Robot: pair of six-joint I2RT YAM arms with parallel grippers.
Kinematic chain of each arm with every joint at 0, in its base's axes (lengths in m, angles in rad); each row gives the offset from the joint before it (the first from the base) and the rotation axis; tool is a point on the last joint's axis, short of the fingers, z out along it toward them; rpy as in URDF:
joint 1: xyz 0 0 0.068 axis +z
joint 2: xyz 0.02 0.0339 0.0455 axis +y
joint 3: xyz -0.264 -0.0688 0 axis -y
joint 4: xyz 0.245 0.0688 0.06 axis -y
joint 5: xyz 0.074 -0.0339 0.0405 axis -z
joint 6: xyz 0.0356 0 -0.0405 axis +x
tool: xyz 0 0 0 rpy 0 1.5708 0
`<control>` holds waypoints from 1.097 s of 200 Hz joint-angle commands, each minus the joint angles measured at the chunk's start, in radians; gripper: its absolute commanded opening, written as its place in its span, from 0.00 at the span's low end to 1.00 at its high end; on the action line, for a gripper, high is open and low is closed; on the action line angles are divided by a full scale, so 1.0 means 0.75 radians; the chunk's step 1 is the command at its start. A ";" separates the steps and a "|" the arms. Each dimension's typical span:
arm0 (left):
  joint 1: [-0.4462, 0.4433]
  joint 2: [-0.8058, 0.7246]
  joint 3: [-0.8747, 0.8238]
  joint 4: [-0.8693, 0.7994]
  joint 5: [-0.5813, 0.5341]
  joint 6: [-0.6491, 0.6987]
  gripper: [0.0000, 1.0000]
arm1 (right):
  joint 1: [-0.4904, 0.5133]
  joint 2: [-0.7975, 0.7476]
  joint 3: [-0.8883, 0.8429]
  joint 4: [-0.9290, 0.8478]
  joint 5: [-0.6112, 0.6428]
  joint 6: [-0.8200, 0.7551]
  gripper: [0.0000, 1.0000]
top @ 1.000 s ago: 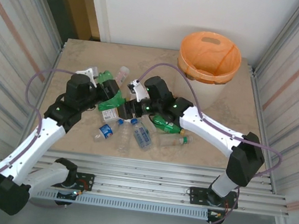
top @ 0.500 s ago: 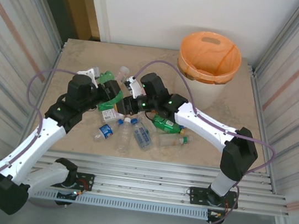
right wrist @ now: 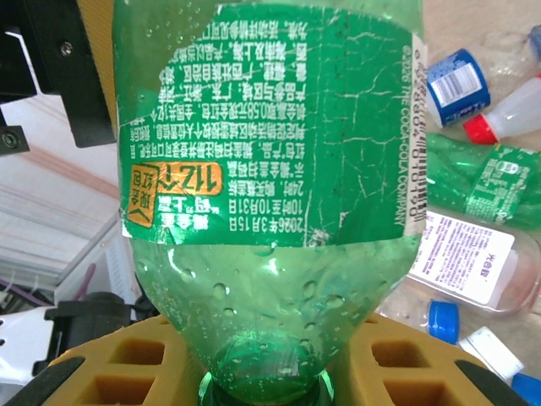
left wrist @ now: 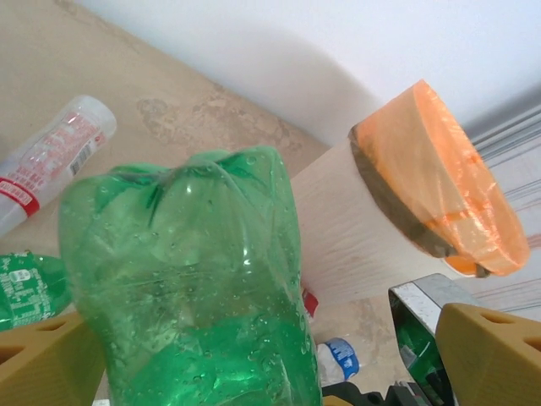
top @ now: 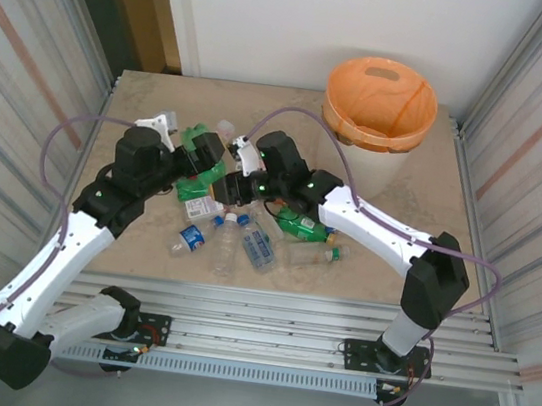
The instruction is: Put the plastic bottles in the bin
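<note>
1. The counter is seen as a beige, marbled surface, bare along its right side and its far left corner.
2. The bin is stood on the far right corner, with an orange liner folded over its rim.
3. The plastic bottles are scattered on their sides near the middle, several of them touching.
4. Among them, a green bottle is laid just beside a clear bottle.
5. A red-labelled bottle is laid apart from these, toward the far edge.

Clear and green bottles lie scattered, one green bottle lifted; the orange-lined white bin stands upright beyond.
</note>
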 commanded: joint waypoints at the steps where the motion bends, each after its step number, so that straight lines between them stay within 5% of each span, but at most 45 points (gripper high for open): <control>1: -0.007 -0.052 0.084 -0.006 -0.052 0.060 0.99 | -0.018 -0.107 -0.029 -0.100 0.097 0.013 0.00; 58: -0.005 -0.169 0.122 -0.111 -0.159 0.145 0.99 | -0.144 -0.309 -0.028 -0.301 0.268 -0.021 0.00; 117: 0.052 -0.187 0.055 -0.163 -0.247 0.223 0.99 | -0.308 -0.449 0.304 -0.676 0.498 -0.168 0.00; 183: 0.125 -0.047 0.085 -0.172 -0.181 0.380 0.99 | -0.805 -0.279 0.698 -0.918 0.342 -0.259 0.00; 219: 0.176 0.016 0.089 -0.175 -0.170 0.422 0.99 | -0.965 -0.101 0.870 -0.995 0.194 -0.300 0.00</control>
